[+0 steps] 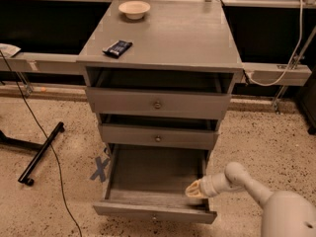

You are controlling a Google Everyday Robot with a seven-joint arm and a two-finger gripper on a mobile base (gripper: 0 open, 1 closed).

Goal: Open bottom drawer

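Camera view, single frame. The gripper (194, 190), pale cream, sits inside the open bottom drawer (148, 212) at its front right inner corner, just behind the front panel and beside the right side wall. The white arm (247, 181) runs off from it toward the lower right of the frame. Whether the gripper is clamped on anything cannot be told. The bottom drawer stands well out from the grey cabinet (168, 33), its bare wooden floor showing to the picture's left of the gripper. Its small round knob (154, 217) is below and left of the gripper on the shallow front. Directly above the gripper's level are the middle drawer (158, 136) and, higher, the taller top drawer (158, 102), each slightly out with a dark gap over it. On the cabinet top, far above and left of the gripper, lie a dark packet (117, 48) and, further back, a pale bowl (134, 9). The floor (59, 206) is speckled beige terrazzo. A blue tape cross (100, 168) is stuck on it just left of the drawer. Further left are a black stand leg (42, 152) and a thin black cable (61, 181). A grey rail (39, 63) runs in front of dark panels behind the cabinet. A white cable (291, 58) hangs above and right of the gripper.
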